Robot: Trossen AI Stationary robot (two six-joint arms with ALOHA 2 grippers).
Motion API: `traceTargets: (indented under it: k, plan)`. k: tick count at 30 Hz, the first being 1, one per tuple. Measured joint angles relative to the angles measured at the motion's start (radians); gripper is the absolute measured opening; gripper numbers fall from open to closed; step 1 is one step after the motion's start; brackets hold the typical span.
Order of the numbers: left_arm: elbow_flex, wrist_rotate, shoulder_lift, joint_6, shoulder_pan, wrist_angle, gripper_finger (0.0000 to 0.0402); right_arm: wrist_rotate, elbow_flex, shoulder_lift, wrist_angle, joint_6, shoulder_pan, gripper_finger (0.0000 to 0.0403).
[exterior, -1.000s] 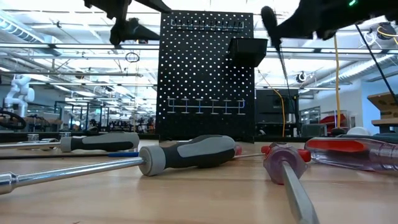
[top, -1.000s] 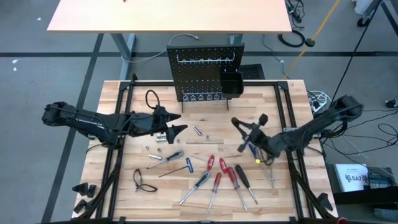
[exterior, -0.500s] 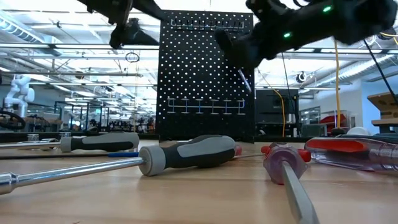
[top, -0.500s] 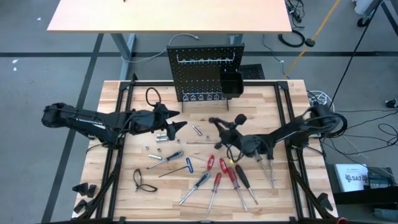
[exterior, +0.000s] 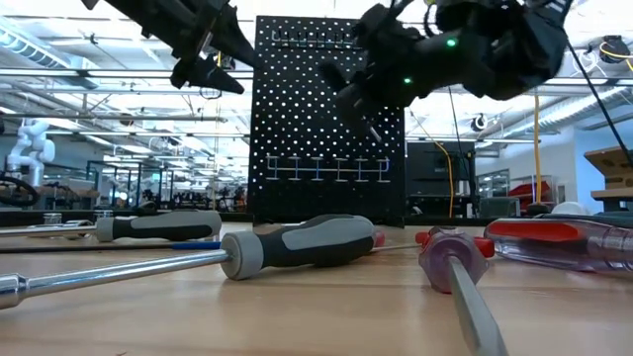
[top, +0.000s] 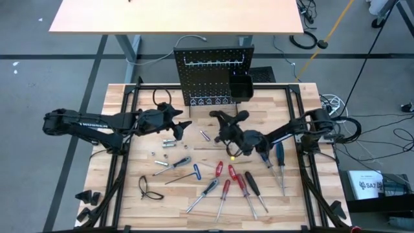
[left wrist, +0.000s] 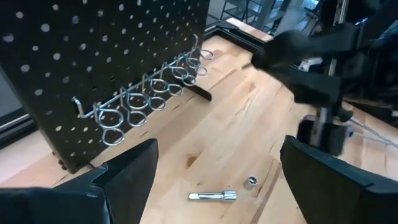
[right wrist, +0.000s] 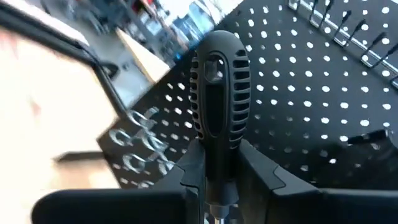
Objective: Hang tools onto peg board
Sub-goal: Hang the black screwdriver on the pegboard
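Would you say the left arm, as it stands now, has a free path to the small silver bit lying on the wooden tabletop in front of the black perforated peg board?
Probably yes. The left gripper is open and empty, the small silver bit lies bare on the wood just ahead, and the right gripper, holding a black-handled screwdriver, is off to one side.

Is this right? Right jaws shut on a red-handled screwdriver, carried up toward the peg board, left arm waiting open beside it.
Not quite: the handle is black, not red. The right wrist view shows the right gripper shut on a black ribbed screwdriver, facing the peg board. The rest holds: the left gripper waits open near the board.
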Motion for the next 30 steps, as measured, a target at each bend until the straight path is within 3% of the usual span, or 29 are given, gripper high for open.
traceTargets:
  k: [11,19,23,30]
  plan:
    - [0.0,0.005,0.0,-0.009,0.017,-0.049,0.0336,0.068,0.021,0.022,0.0,0.078,-0.094,0.0048]
    - [0.0,0.018,0.0,-0.01,0.017,-0.11,0.0336,0.054,0.021,0.132,0.199,0.008,-0.09,0.0048]
    - [0.0,0.023,0.0,-0.01,0.017,-0.13,0.0336,0.103,0.021,0.187,0.339,-0.041,-0.091,0.0048]
    - [0.0,0.023,0.0,-0.009,0.017,-0.152,0.0336,0.115,0.024,0.202,0.342,0.045,-0.09,0.0048]
